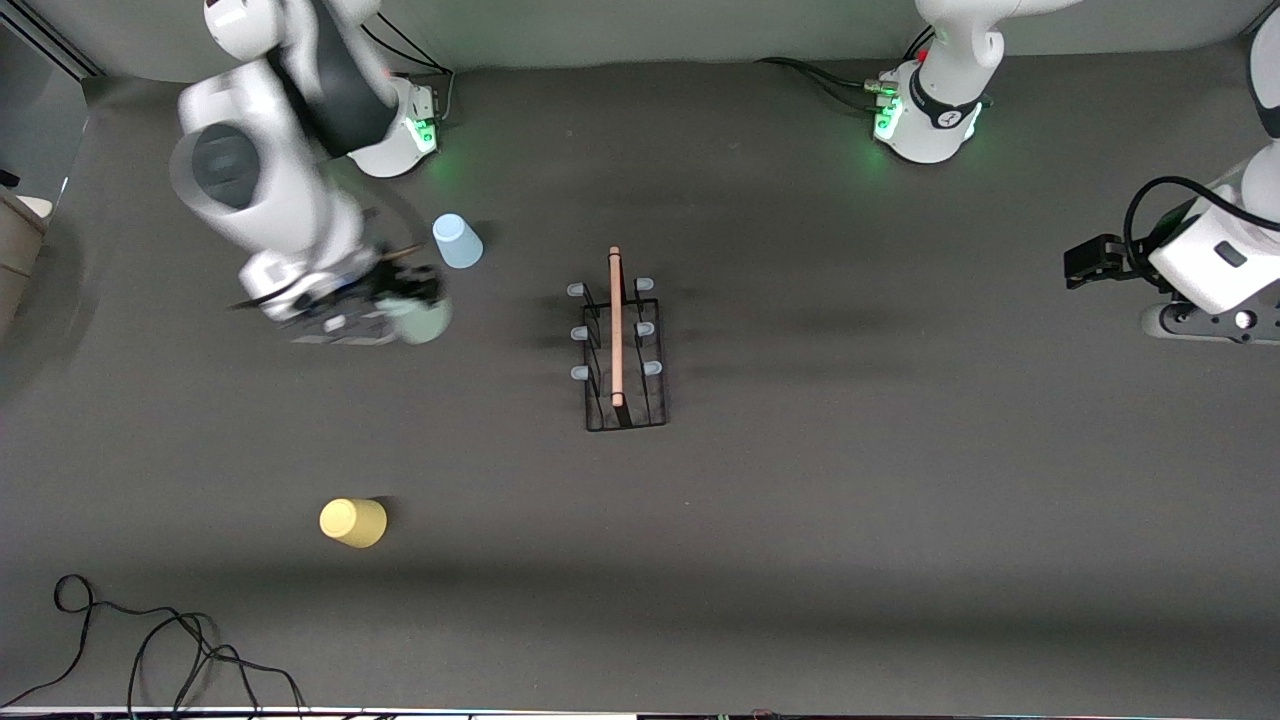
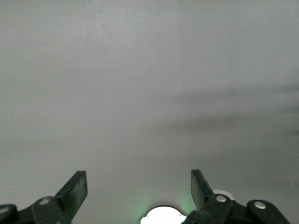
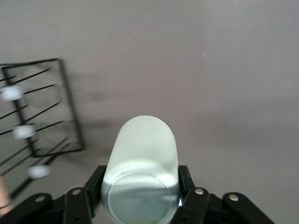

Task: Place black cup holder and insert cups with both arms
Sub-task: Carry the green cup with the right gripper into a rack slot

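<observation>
thin black wire cup holder (image 1: 622,352) with wooden rod handle stands mid-desk, pegs all bare. right claw (image 1: 405,305) clamped on pale sage green plastic cup (image 3: 141,161), over the desk toward the right arm's end. light blue cup (image 1: 457,241) and yellow cup (image 1: 353,522) lie untouched. left claw (image 2: 138,192) waits wide open, empty. three insertions left.

I see the rack (image 1: 622,350) standing mid-table, its wooden rod running toward my camera and six pale pegs along its sides, none bearing a cup. The right gripper (image 1: 395,305) hangs over the table toward the right arm's end, clamped on the green cup (image 1: 425,320). The blue cup (image 1: 457,241) stands on the table just beside it, farther from my camera. The yellow cup (image 1: 353,522) lies nearer to me, well apart from both. The left arm waits at its end, its gripper (image 1: 1095,262) off the table.
</observation>
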